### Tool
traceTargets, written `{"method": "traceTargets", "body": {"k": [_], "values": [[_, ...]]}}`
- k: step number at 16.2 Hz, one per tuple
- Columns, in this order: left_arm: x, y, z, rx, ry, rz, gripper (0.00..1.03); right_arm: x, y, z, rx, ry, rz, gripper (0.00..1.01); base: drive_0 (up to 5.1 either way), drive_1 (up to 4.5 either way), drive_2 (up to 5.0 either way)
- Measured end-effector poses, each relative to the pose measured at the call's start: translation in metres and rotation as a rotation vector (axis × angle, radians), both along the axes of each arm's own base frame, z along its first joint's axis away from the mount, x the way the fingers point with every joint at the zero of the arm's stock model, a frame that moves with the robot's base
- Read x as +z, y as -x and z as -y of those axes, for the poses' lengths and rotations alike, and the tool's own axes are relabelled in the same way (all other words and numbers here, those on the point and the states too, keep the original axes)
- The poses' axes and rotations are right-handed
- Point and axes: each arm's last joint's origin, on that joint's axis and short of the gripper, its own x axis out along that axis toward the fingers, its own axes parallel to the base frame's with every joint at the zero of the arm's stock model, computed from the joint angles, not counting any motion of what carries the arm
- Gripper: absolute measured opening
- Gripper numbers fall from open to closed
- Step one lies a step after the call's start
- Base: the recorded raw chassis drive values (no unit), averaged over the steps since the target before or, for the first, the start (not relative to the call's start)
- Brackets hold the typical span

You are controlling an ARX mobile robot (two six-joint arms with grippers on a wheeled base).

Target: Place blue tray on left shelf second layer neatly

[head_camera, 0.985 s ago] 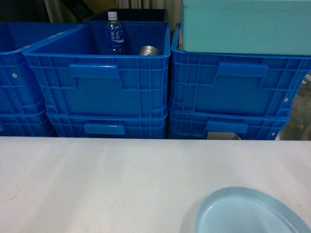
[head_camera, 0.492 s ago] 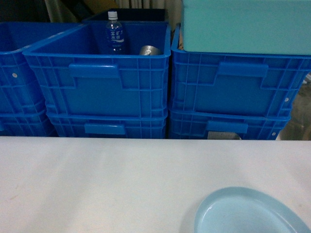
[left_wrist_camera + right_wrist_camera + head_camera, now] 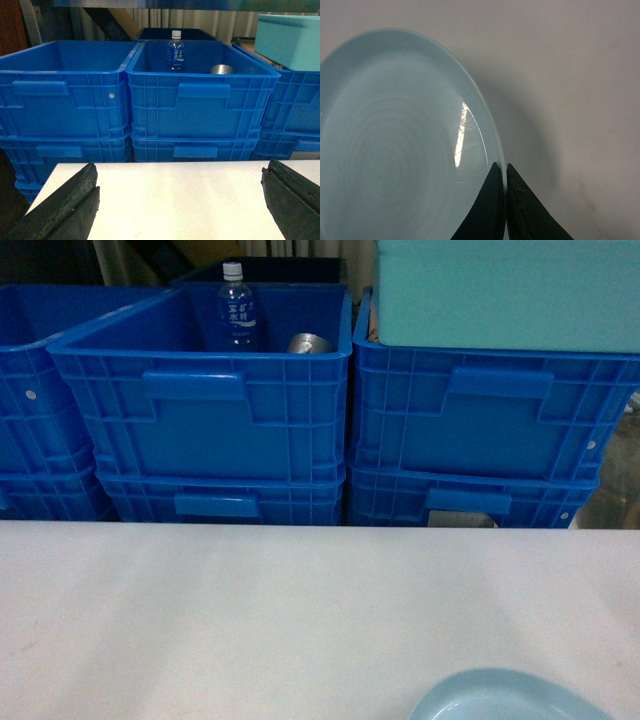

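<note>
Beyond the far edge of the white table (image 3: 250, 610) stand stacked blue crates (image 3: 200, 410), ribbed, with moulded handles, two high and side by side across the head view. The middle top crate holds a clear bottle (image 3: 236, 310) with a white cap and a blue label, standing upright, and a metal can (image 3: 308, 343) just to its right; the label carries white characters too small to read. A turquoise box (image 3: 505, 290) sits on the right-hand crate stack. A steel rack shelf can be made out along the top of the left wrist view. The tray (image 3: 395, 145) lies on the table at the near right; in the head view only its far rim shows at the bottom edge. The right gripper (image 3: 504, 172) comes in from below in its wrist view, its two dark fingers pinched together on the tray's right-hand rim, one inside the rim and one outside. The left gripper (image 3: 180, 195) hangs level above the table's near side, facing the crates, its jaws spread wide with nothing between them, the black pads (image 3: 75, 197) at either lower corner of its view.
</note>
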Motion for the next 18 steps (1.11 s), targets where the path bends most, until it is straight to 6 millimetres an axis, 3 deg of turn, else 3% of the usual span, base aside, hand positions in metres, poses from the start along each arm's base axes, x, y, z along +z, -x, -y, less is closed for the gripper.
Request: {"method": "traceTargets", "body": {"k": [2,3,7,9,11,15,18], "values": [[0.0,0.0,0.0,0.0,0.0,0.0,0.98,0.05,-0.011,0.003,-0.014,0.052,0.23,0.02,0.0,0.0,0.0],[0.0,0.0,0.0,0.0,0.0,0.0,0.98,0.136,-0.01,0.004,-0.04,0.124,0.531,0.02,0.0,0.0,0.0],[0.0,0.0,0.0,0.0,0.0,0.0,0.98,0.186,0.025,0.019,-0.164,0.202,0.718,0.02,0.0,0.0,0.0],[0.0,0.0,0.0,0.0,0.0,0.0,0.98,0.198,0.055,0.019,-0.218,0.212,0.767,0.02,0.0,0.0,0.0],[0.0,0.0,0.0,0.0,0.0,0.0,0.98,0.188,0.074,0.006,-0.207,0.218,0.769,0.02,0.0,0.0,0.0],[0.0,0.0,0.0,0.0,0.0,0.0,0.98,0.182,0.066,-0.015,-0.183,0.254,0.791,0.02,0.0,0.0,0.0],[0.0,0.0,0.0,0.0,0.0,0.0,0.98,0.187,0.06,-0.008,-0.351,0.41,0.919,0.02,0.0,0.0,0.0]]}}
